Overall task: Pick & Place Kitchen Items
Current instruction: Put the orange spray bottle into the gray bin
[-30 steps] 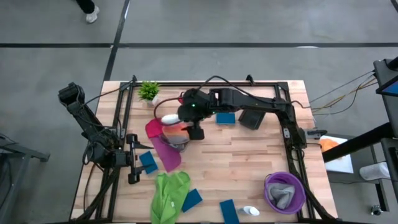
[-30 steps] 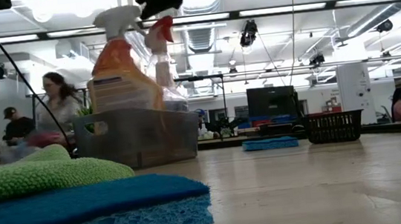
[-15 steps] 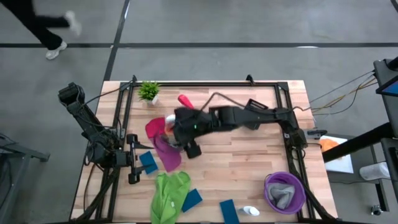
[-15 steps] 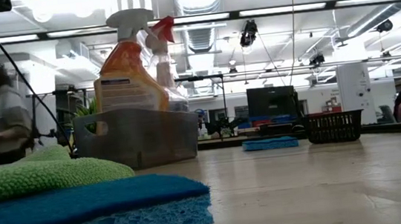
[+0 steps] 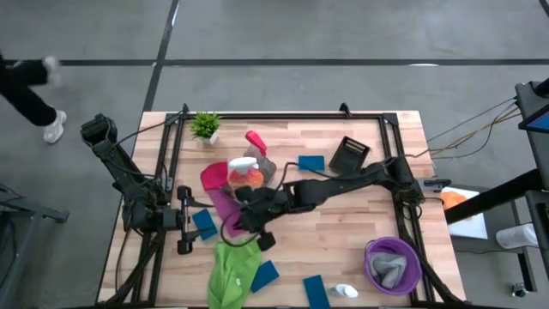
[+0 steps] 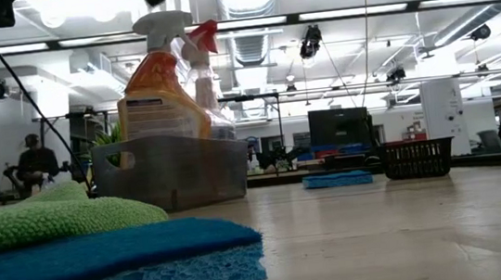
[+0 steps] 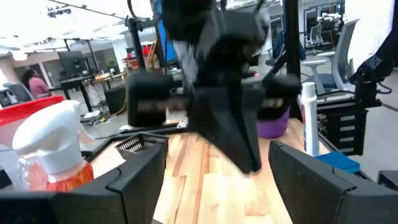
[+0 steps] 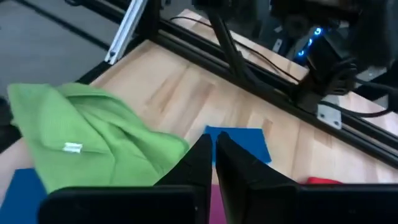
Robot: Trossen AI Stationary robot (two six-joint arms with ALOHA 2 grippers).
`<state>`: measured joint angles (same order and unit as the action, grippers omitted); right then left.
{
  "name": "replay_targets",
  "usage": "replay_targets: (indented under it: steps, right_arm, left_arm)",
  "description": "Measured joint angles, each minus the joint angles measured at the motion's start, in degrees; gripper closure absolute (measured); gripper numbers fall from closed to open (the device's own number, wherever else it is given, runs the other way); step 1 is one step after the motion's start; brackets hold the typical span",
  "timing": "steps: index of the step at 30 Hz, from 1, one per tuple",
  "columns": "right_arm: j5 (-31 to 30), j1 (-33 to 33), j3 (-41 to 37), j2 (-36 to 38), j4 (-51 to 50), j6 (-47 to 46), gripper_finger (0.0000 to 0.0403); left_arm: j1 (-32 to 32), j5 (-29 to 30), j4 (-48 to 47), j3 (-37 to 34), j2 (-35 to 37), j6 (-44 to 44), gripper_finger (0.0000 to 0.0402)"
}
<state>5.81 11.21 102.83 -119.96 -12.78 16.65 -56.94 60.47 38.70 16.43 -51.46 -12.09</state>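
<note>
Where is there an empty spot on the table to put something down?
The widest bare wood lies mid-table, between the blue sponge near the far edge and the purple bowl at the near right corner. The left side is crowded: orange spray bottle, magenta cloth, green cloth, more sponges and both arms.

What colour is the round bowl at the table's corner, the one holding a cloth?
Purple. The bowl holds a grey cloth, and it shows best in the high view.
</note>
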Motion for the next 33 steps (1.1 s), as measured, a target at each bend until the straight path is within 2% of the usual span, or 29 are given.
replay_targets:
  steps: [4,8,14,23,27,33]
  right_arm:
    - [0.0,-1.2,-6.4,0.0,10.6,-1.5,0.0385]
    - [-0.2,-2.4,-9.4,0.1,15.7,-4.6,0.0385]
    - [-3.5,-4.8,-10.7,-0.4,15.7,-7.9,0.0385]
    - [-8.7,-7.5,-10.4,-5.1,16.5,-12.0,0.0385]
    - [-14.4,-6.8,-10.1,-6.0,16.4,-11.9,0.0385]
    - [-15.6,-3.5,-10.1,-5.9,15.9,-11.8,0.0385]
  left_arm:
    - [-0.3,0.0,0.0,0.0,0.0,0.4,0.012]
    - [-0.3,0.0,0.2,0.0,0.0,0.4,0.012]
    - [-0.3,0.0,0.6,0.0,0.0,0.6,0.012]
    - [-0.3,0.0,1.0,0.0,0.0,0.6,0.012]
    - [-0.3,0.0,0.9,0.0,0.0,0.6,0.012]
    - [-0.3,0.0,0.9,0.0,0.0,0.6,0.012]
